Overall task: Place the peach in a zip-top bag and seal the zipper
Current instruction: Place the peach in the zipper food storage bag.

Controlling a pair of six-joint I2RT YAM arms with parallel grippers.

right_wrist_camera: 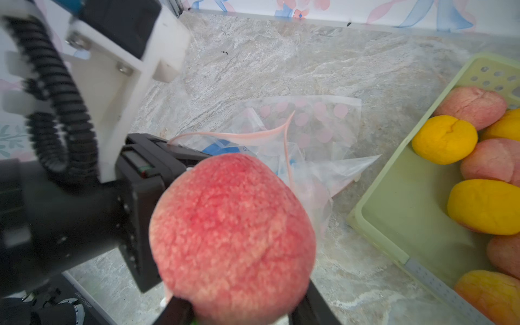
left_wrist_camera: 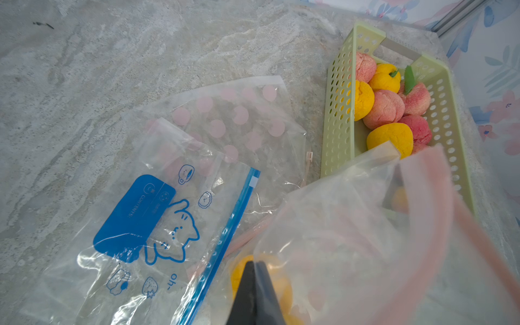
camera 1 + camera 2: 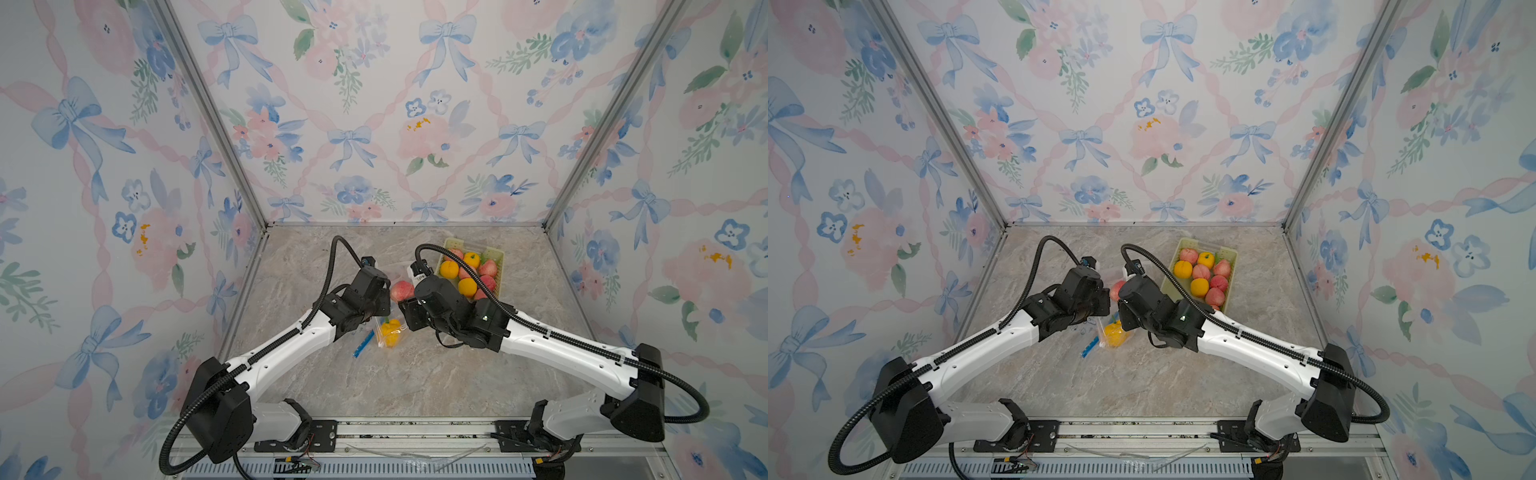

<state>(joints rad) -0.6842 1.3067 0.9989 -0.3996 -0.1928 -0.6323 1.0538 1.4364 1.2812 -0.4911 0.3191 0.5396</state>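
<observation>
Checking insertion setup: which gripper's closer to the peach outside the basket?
Right. The right gripper holds the peach; the left gripper sits beside it, shut on the pink-zipper bag rim.

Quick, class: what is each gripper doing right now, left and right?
Left gripper: shut on the rim of the pink-zippered bag.
Right gripper: shut on the peach.

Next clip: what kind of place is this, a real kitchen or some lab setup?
Probably a staged robot test booth, not a home. Floral wallpaper panels held in an aluminium frame surround a marble-look tabletop, and the robot arms are mounted on a metal rail along its front.
</observation>
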